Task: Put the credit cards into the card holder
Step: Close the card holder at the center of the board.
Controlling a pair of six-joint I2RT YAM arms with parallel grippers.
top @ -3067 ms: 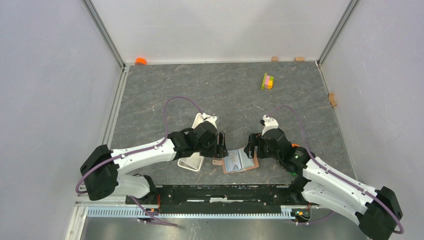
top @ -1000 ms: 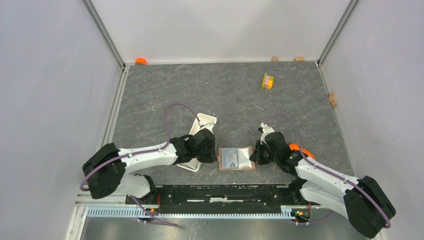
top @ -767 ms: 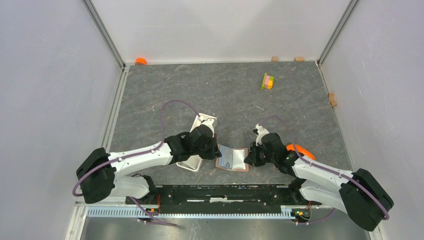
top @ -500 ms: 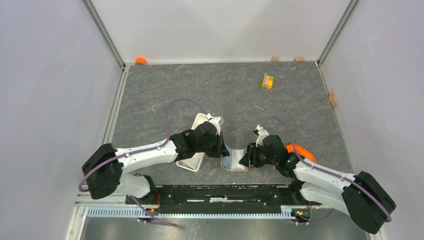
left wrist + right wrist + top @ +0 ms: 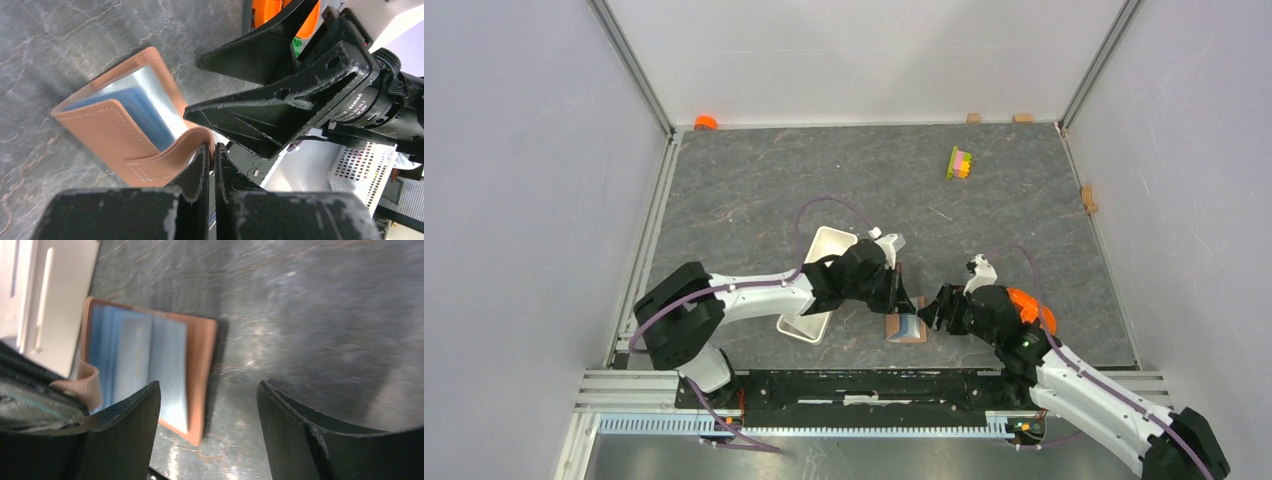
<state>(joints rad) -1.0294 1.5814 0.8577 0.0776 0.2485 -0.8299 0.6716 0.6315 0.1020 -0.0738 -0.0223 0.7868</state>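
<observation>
Brown card holder (image 5: 116, 134) pinched by L tool (image 5: 211, 150).

there were one card holder (image 5: 908, 332), one white tray (image 5: 824, 245), one orange cap (image 5: 705, 122), one coloured block stack (image 5: 961, 162), three tan blocks (image 5: 973, 118) and two arms (image 5: 754, 295); the credit cards (image 5: 170, 370) couldn't be counted.

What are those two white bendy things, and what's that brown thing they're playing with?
They are two robot arms on a grey table. One picture looks down from above; the other two come from little cameras on each wrist. The left gripper is pinched shut on a flap of the card holder, a small brown wallet, holding that flap up. Pale blue credit cards sit inside. The right gripper is open, holding nothing. A white tray lies nearby.
</observation>
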